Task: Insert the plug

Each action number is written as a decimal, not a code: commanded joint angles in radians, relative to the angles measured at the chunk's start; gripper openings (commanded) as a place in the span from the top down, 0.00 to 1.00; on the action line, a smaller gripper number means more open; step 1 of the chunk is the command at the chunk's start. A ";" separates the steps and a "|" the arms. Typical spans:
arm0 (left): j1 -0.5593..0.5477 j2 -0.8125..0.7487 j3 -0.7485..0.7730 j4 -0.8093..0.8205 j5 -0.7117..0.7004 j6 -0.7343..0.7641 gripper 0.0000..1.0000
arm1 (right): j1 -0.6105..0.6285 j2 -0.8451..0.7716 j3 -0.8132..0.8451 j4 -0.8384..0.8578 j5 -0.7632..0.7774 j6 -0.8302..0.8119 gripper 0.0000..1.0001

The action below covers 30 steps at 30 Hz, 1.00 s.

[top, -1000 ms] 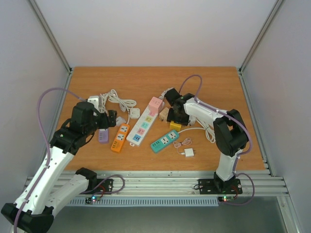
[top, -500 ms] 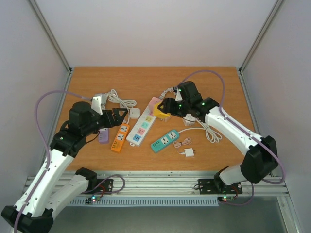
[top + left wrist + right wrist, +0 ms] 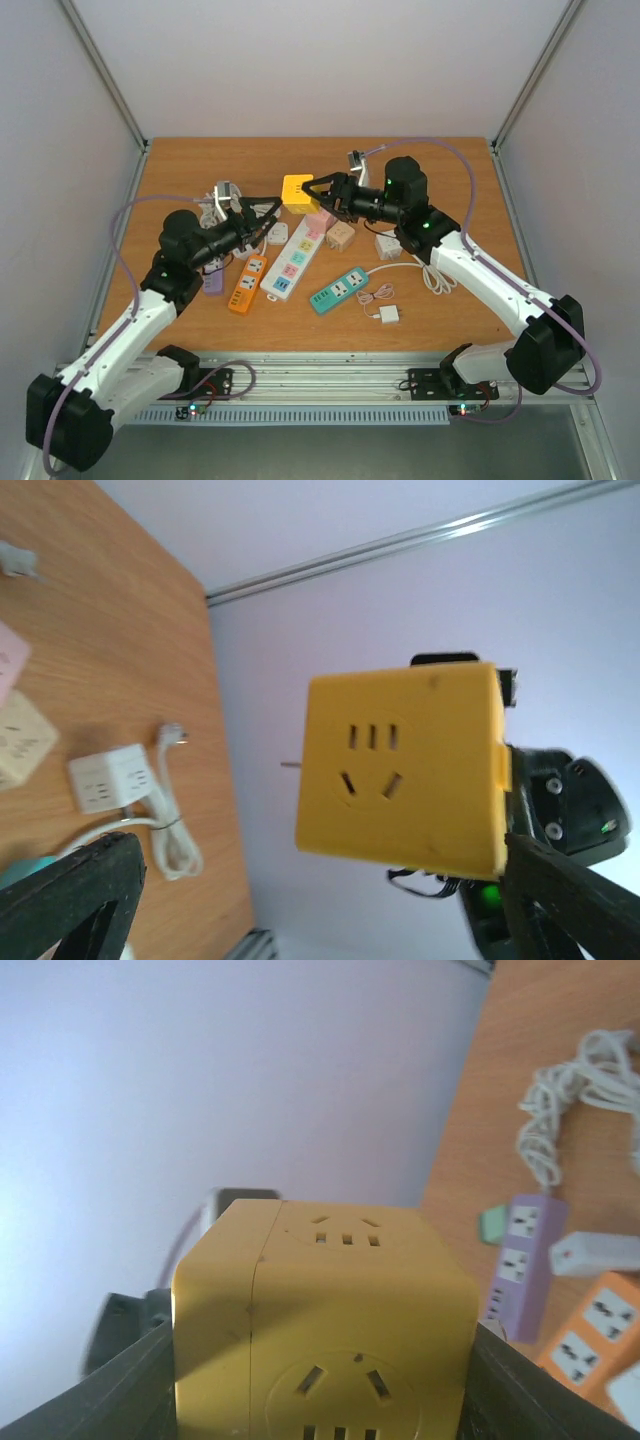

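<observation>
My right gripper (image 3: 314,194) is shut on a yellow cube socket (image 3: 298,193) and holds it in the air above the far end of the pink and white power strip (image 3: 298,250). In the right wrist view the cube (image 3: 330,1310) fills the space between my dark fingers (image 3: 125,1380). My left gripper (image 3: 270,218) is open and empty, raised and pointing at the cube from the left with a small gap. In the left wrist view the cube's socket face (image 3: 400,770) hangs ahead between my spread fingers (image 3: 70,900). A metal plug prong shows on the cube.
On the table lie an orange strip (image 3: 247,283), a purple strip (image 3: 213,280), a teal strip (image 3: 340,290), a beige cube (image 3: 341,236), a white cube socket (image 3: 387,245) with its cable, a white charger (image 3: 388,314) and a coiled white cable (image 3: 240,205).
My right arm lifted the yellow cube off the table and carried it up and to the left. My left gripper swung up and to the right toward it, jaws open.
</observation>
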 commanded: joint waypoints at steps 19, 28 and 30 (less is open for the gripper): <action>-0.007 0.085 0.013 0.388 0.044 -0.368 0.20 | 0.050 0.056 0.030 0.224 -0.032 0.266 0.40; -0.007 0.081 0.049 0.218 0.039 -0.254 0.39 | 0.049 0.019 0.002 0.138 0.002 0.114 0.15; -0.004 0.079 0.060 0.151 0.047 -0.209 0.41 | 0.044 -0.031 -0.012 0.041 0.045 -0.051 0.03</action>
